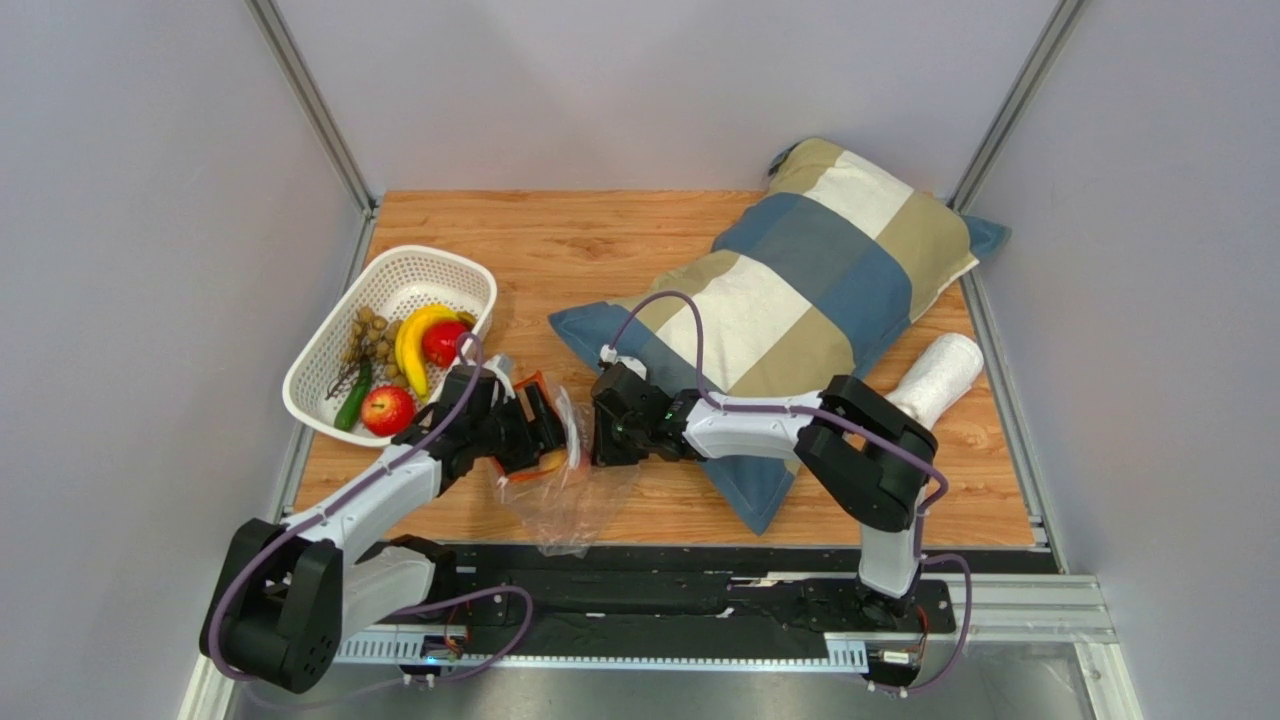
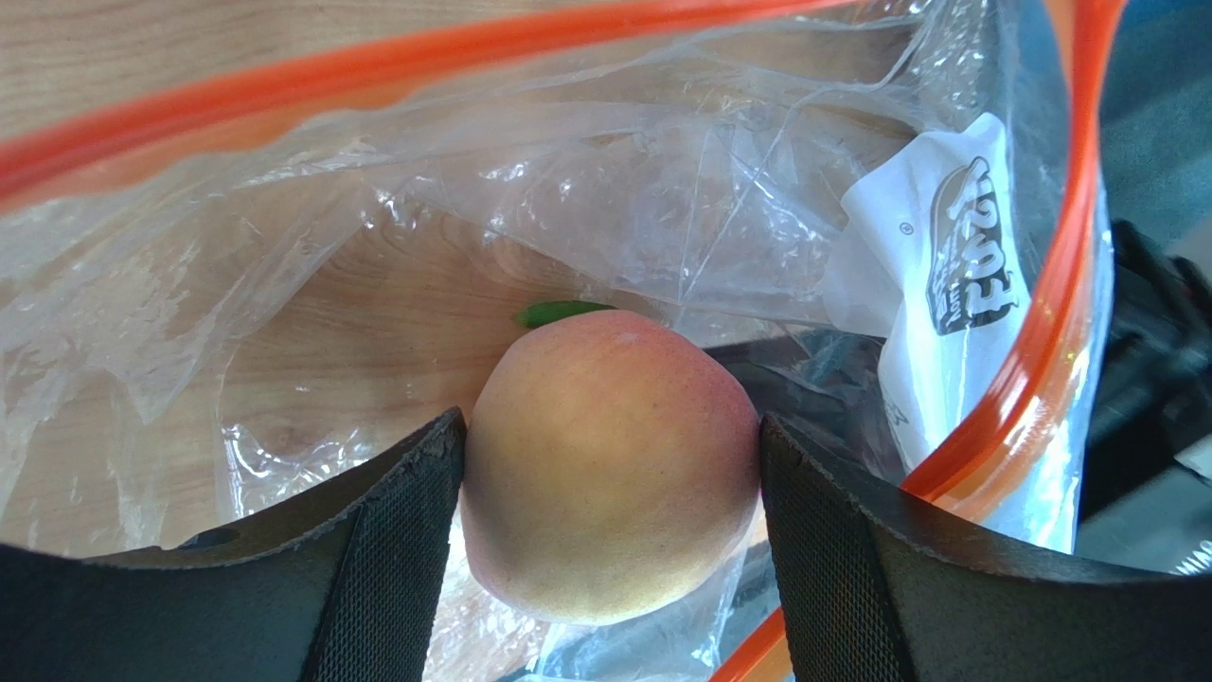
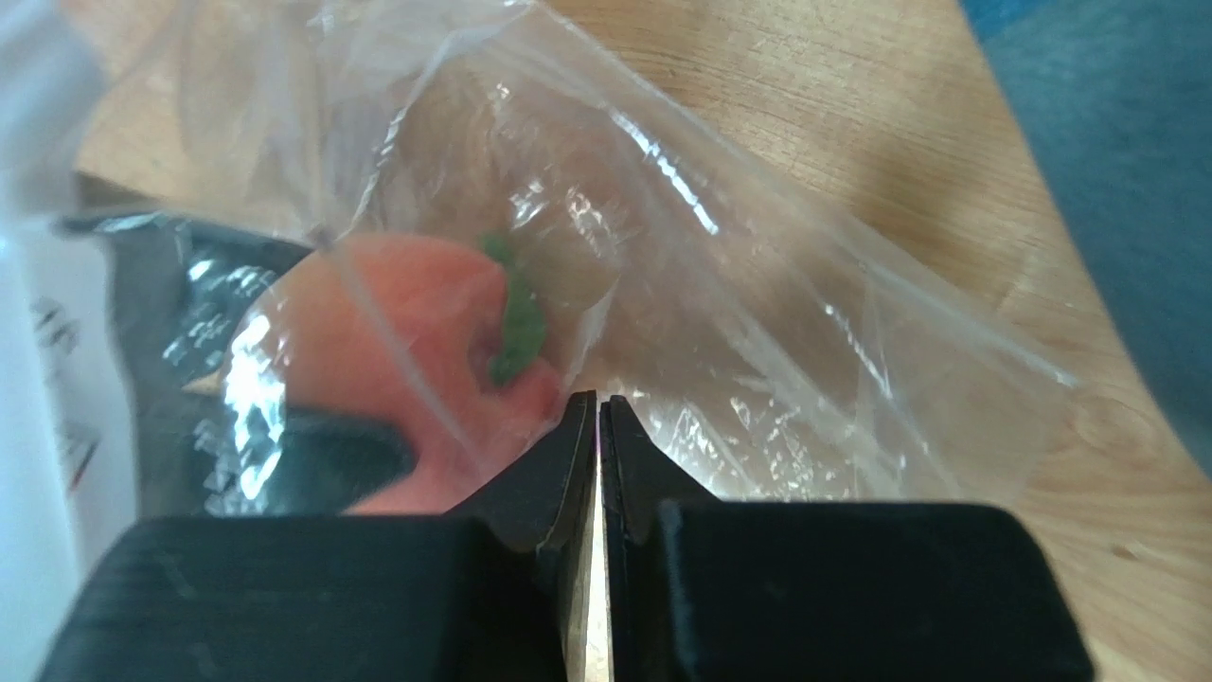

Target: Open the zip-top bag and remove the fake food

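The clear zip-top bag [image 1: 559, 488] lies on the wooden table between my two grippers, its orange-red zipper strip [image 2: 1046, 313] spread open. My left gripper [image 2: 612, 422] reaches into the bag's mouth, and its jaws press both sides of the peach [image 2: 612, 462]. The bag's white label [image 2: 956, 256] is at the right. My right gripper [image 3: 598, 408] is shut on a fold of the bag's plastic [image 3: 740, 327]. The peach [image 3: 413, 334] with its green leaf shows through the film. The banana [image 1: 413, 342], red apples [image 1: 388, 408], grapes [image 1: 367, 339] and dark green vegetable [image 1: 352, 405] lie in the white basket [image 1: 394, 270].
A patchwork pillow [image 1: 812, 300] fills the right of the table, partly under my right arm. A white roll [image 1: 939, 375] lies at its right edge. The basket stands at the far left, close to the left arm.
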Controlling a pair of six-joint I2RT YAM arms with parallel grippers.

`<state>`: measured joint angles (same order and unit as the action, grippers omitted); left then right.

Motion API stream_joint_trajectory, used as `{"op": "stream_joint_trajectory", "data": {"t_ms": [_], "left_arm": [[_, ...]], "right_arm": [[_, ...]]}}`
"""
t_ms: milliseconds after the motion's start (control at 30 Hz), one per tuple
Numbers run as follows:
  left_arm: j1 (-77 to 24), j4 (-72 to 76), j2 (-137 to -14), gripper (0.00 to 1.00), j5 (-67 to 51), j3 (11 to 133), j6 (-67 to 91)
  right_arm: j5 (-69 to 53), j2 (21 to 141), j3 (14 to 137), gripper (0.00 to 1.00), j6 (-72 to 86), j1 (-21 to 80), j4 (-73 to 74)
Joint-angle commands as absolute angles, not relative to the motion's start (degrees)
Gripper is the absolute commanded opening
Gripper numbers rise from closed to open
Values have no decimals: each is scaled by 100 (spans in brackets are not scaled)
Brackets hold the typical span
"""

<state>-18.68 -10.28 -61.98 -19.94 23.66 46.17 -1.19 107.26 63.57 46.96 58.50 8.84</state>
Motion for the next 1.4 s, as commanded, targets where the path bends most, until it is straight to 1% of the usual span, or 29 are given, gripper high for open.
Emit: {"op": "stream_joint_trajectory", "data": {"t_ms": [0, 167, 200, 233, 267, 367, 433, 467, 533, 633, 800, 867, 933, 1000, 1033, 1067, 1133, 1167, 1233, 1300, 1333, 1367], "left_arm": [[-1916, -958, -6100, 77, -2381, 2224, 4833], [-1925, -704, -6100, 76, -2601, 2084, 4939], [-1916, -642, -6091, 71, -2636, 2057, 4983], [-1916, -537, -6065, 66, -2672, 2031, 5018], [-1916, -501, -5995, 50, -2672, 1969, 5062], [-1916, -580, -5723, 25, -2567, 1986, 5098], [-1916, -808, -5434, 16, -2383, 2056, 5045], [-1916, -922, -5345, 8, -2312, 2100, 5010], [-1916, -1343, -5082, 0, -2057, 2293, 4835], [-1916, -2063, -4739, 0, -1662, 2653, 4536], [-1916, -3873, -4123, 0, -389, 3513, 4272], [-1916, -4453, -3877, 0, -10, 3726, 4437], [-1925, -4648, -3614, 0, -9, 3884, 4648], [-1916, -5131, -3490, 0, 359, 4216, 4912], [-1916, -5289, -3402, 0, 560, 4358, 4965], [-1916, -5526, -3367, 0, 1093, 4499, 4966], [-1916, -5563, -3427, 0, 1623, 4850, 4905], [-1907, -5468, -3523, 0, 2131, 4965, 4887], [-1846, -5283, -4023, 0, 2512, 5281, 4826], [-1452, -5002, -4715, 0, 2785, 5631, 4782], [-1285, -4879, -4946, 0, 2864, 5712, 4703], [-822, -4617, -5166, 0, 2865, 5782, 4702]], "right_arm": [[-326, 10758, 6460, 8, 5080, 5906, 44], [-334, 10889, 6706, 7, 5054, 5862, 61], [-351, 10959, 6750, 7, 5045, 5854, 70], [-378, 10986, 6811, 7, 5045, 5854, 70], [-404, 11004, 6820, 7, 5028, 5854, 70], [-150, 10934, 6794, 7, 4914, 5854, 298], [-36, 10820, 6724, 7, 4782, 5827, 439], [-9, 10785, 6689, 7, 4755, 5810, 457], [183, 10679, 6540, 6, 4729, 5783, 466], [246, 10661, 6434, 6, 4702, 5739, 448], [456, 10714, 6389, 6, 4544, 5634, 509], [553, 10749, 6468, 5, 4351, 5616, 659], [667, 10819, 6574, 5, 4071, 5616, 869], [756, 10819, 6627, 5, 3930, 5607, 931], [738, 10811, 6636, 5, 3842, 5599, 923], [686, 10767, 6644, 5, 3676, 5599, 905], [414, 10653, 6627, 6, 3534, 5599, 800], [291, 10496, 6636, 7, 3437, 5616, 774], [79, 10284, 6723, 11, 3358, 5625, 861], [157, 9925, 6811, 16, 3244, 5713, 1140], [219, 9818, 6899, 22, 3191, 5730, 1264], [255, 9704, 6952, 25, 3173, 5757, 1387]]}}
